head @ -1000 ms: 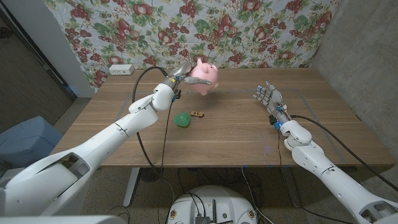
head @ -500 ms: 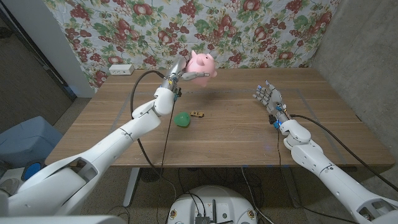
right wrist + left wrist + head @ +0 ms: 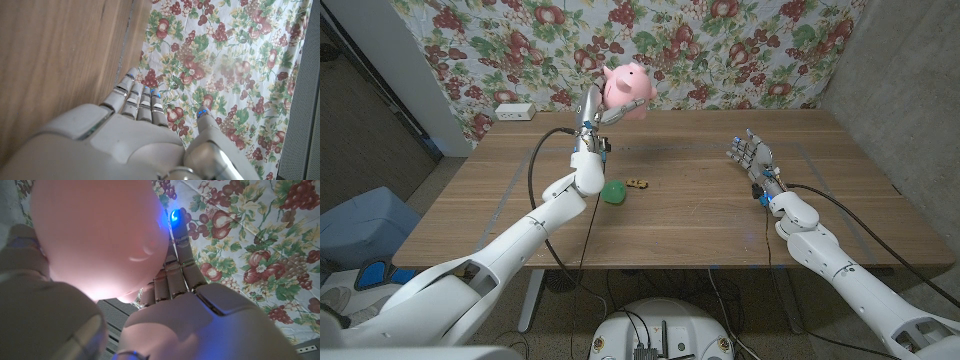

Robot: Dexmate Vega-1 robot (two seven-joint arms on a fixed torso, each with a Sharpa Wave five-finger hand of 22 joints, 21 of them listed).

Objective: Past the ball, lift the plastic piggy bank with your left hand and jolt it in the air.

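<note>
Left hand (image 3: pixel 592 108) holding the pink plastic piggy bank (image 3: pixel 626 87) aloft above the far side of the wooden table (image 3: pixel 700 215): jolting step in hand.
Fingers (image 3: pixel 176 255) wrap the piggy bank's body, which fills the left wrist view and hangs well clear of the table at about 12 o'clock from the green ball (image 3: pixel 613 192); a small yellow toy car (image 3: pixel 638 183) lies just beside the ball at 2 o'clock. Right hand (image 3: pixel 753 160) points level toward the far wall at 3 o'clock, fingers apart, empty. Judged next: short, sharp up-and-down strokes with a firm grip, since the smooth round shell could slip.
</note>
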